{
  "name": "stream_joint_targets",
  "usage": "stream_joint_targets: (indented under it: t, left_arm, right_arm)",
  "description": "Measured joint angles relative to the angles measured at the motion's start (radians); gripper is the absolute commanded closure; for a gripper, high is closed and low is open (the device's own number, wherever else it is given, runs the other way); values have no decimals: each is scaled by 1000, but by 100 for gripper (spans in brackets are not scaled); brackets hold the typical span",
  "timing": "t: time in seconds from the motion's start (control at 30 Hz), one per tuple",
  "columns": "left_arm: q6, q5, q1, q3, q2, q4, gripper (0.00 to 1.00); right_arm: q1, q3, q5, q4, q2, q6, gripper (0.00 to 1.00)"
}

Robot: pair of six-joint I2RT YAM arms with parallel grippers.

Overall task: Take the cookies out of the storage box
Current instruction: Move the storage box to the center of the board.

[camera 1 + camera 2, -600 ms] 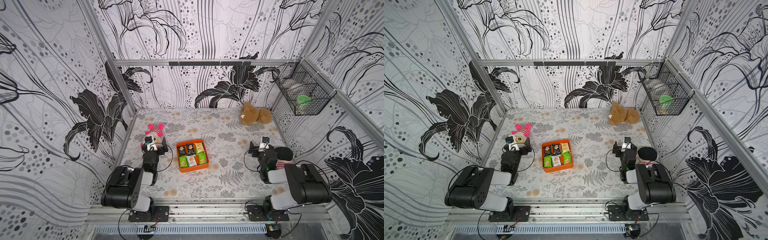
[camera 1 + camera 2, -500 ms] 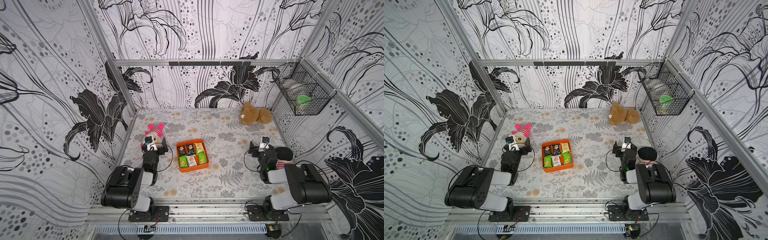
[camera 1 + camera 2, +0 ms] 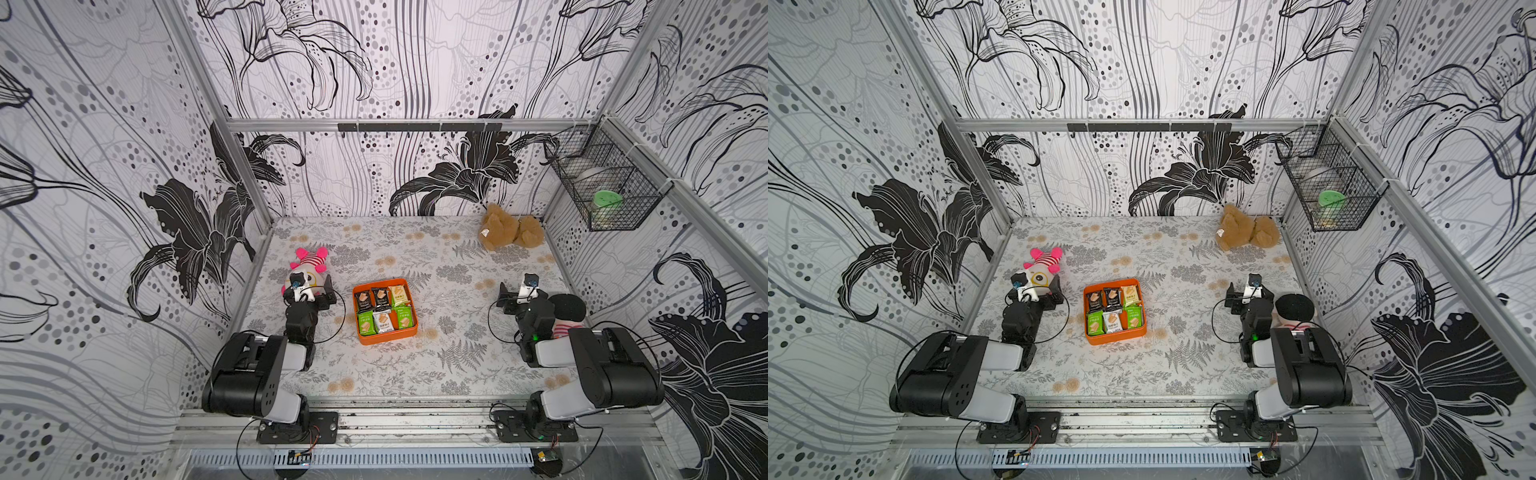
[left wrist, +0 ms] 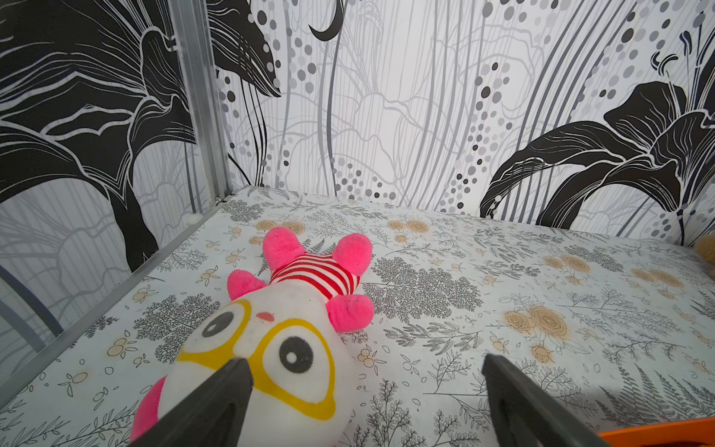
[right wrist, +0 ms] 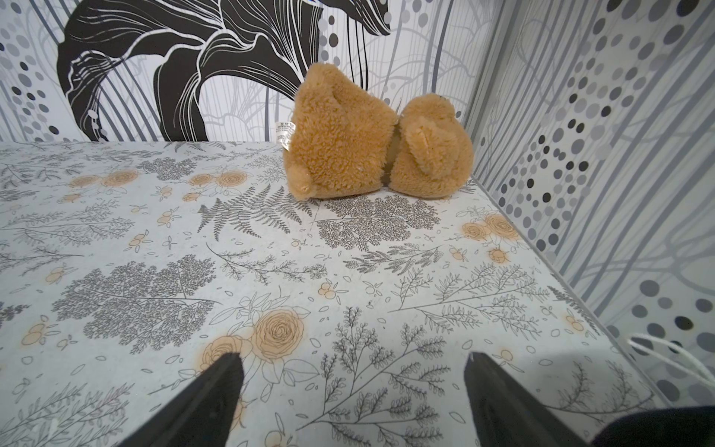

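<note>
You have the cookies (image 3: 381, 311) inside the storage box (image 3: 386, 338); a plush toy (image 3: 311, 259) lies left of it, a teddy bear (image 3: 505, 232) in the far right corner, a wire basket (image 3: 611, 191) on the right wall

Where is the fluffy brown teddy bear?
In both top views the brown teddy bear lies in the far right corner, below the black wire basket, well beyond the orange storage box.

Bright orange box (image 3: 388, 337) on a grey-and-tan floral table (image 3: 415, 374).
In the box the packets (image 3: 381, 321) are green, black, white and pale yellow, each with a tan biscuit print; walls (image 3: 104, 166) carry black-and-white lilies and grey dots; the toy (image 3: 309, 262) is pink with red stripes, the bear (image 3: 511, 232) tan.
</note>
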Motion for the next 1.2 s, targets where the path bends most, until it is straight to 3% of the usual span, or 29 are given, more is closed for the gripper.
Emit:
stream_joint_targets:
  t: [0.13, 0.27, 0.47, 0.6, 0.73, 0.87, 1.07, 1.2]
  left_arm:
    - [0, -6, 0, 2, -5, -11, 3]
    - [0, -30, -3, 52, -91, -161, 3]
    - [-78, -72, -20, 228, -312, -492, 3]
    - [-170, -96, -46, 410, -358, -762, 3]
    - [-259, -96, -78, 545, -349, -1037, 3]
    - [-357, -74, -120, 578, -347, -1257, 3]
    - [-525, -3, -203, 497, -374, -1423, 3]
    - [-613, 38, -227, 453, -376, -1487, 3]
  right_arm:
    - [0, 5, -1, -22, -9, -1, 5]
    - [0, 89, 38, -246, -133, 10, 5]
    - [-1, 480, 53, -755, -262, 142, 1]
    - [28, 669, 17, -1060, -280, 251, 2]
    - [154, 773, -1, -1340, -282, 343, 8]
    - [293, 850, -64, -1537, -278, 438, 14]
    - [521, 856, -71, -1653, -257, 571, 24]
    - [658, 863, -72, -1660, -160, 629, 33]
